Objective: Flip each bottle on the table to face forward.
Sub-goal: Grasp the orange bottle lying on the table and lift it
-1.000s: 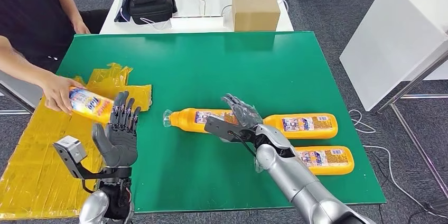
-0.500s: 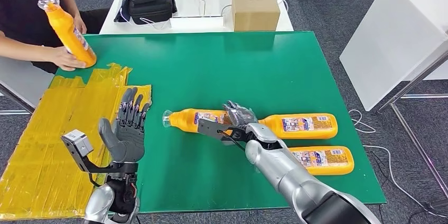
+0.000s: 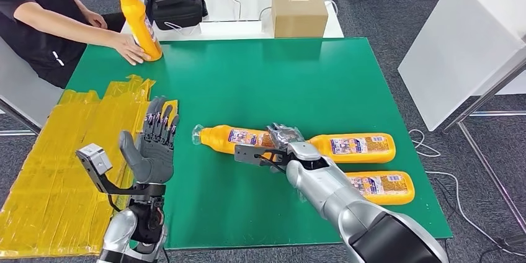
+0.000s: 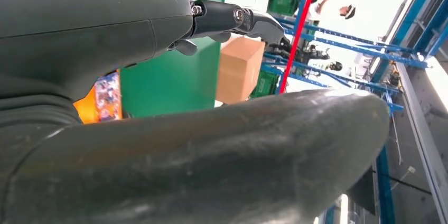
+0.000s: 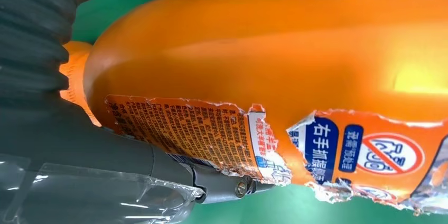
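Right robot hand (image 3: 286,145) on orange bottle (image 3: 248,138), torn label "右手抓握"

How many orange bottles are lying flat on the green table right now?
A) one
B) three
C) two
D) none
B: three bottles lie on their sides, one under the robot's right hand, one in line with it and one nearer the table's front edge; a fourth stands upright at the far corner under a person's hand.
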`<state>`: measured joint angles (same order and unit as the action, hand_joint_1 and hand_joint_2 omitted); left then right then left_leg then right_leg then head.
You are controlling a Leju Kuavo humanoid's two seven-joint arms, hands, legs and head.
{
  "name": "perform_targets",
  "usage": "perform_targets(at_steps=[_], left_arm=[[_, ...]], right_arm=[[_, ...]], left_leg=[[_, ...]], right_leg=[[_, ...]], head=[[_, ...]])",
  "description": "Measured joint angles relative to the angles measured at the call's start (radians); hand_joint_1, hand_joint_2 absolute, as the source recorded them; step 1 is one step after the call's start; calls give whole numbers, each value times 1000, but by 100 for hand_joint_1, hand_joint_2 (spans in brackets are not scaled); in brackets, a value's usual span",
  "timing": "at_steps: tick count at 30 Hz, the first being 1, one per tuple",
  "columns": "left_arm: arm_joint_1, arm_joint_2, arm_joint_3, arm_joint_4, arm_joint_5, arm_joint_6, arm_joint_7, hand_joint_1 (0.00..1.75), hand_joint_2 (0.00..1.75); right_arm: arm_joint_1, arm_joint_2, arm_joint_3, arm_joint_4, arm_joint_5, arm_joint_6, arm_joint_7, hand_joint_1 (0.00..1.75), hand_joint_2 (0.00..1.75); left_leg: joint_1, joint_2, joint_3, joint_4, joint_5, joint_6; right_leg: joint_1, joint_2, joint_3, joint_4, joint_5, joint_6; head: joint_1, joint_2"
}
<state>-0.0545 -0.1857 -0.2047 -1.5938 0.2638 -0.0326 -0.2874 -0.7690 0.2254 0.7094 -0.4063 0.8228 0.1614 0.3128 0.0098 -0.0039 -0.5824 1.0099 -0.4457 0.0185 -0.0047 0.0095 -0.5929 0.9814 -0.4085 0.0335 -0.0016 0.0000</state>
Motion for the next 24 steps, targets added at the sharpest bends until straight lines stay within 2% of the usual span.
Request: perform_targets(at_steps=[4, 5, 8, 9, 10, 14, 18, 20, 24], left_arm=[[-13, 0, -7, 0, 1, 2, 7, 0, 0], [-14, 0, -8, 0, 1, 2, 8, 0, 0], [-17, 0, -10, 0, 2, 3, 8, 0, 0], [-17, 0, -10, 1, 3, 3, 6, 0, 0], [-17, 0, -11, 3, 6, 4, 3, 0, 0], [-17, 2, -11, 11, 14, 6, -10, 0, 0], [-17, 4, -12, 11, 16, 12, -10, 0, 0], [-14, 7, -13, 11, 17, 12, -10, 0, 0], [9, 12, -12, 10, 4, 10, -14, 0, 0]], right_arm=[[-6, 5, 2, 10, 1, 6, 0, 2, 175], [-6, 6, 2, 11, 1, 7, 0, 20, 175], [-7, 6, 3, 15, 1, 11, 0, 144, 175], [-7, 6, 3, 17, 2, 14, -1, 169, 175], [-8, 6, 3, 18, 1, 17, -4, 174, 175], [-10, 4, 2, 21, -5, 23, -22, 175, 175], [-5, 4, -1, 20, -24, -15, -32, 175, 175], [6, 4, -10, 14, -40, -64, -37, 175, 175], [54, -1, -47, -39, -74, -230, -87, 175, 175]], left_leg=[[0, 0, 1, 0, 0, 0], [0, 0, 1, 0, 0, 0], [0, 0, 2, 0, 0, 0], [0, 0, 2, 0, 0, 0], [0, 0, 2, 0, 0, 0], [0, 1, 3, 0, 0, 0], [0, 1, 3, 0, 0, 0], [0, 1, 3, 0, 0, 0], [0, 0, 1, 0, 0, 0]], right_leg=[[0, 1, 1, 0, 0, 0], [0, 1, 1, 0, 0, 0], [0, 1, 1, 0, 0, 0], [0, 1, 2, 0, 0, 0], [0, 1, 2, 0, 0, 0], [0, 1, 2, 0, 0, 0], [0, 1, 2, 0, 0, 0], [0, 1, 2, 0, 0, 0], [0, 1, 1, 0, 0, 0]], head=[[0, 0], [0, 0], [0, 0], [0, 0], [0, 0], [0, 0], [0, 0], [0, 0], [0, 0]])
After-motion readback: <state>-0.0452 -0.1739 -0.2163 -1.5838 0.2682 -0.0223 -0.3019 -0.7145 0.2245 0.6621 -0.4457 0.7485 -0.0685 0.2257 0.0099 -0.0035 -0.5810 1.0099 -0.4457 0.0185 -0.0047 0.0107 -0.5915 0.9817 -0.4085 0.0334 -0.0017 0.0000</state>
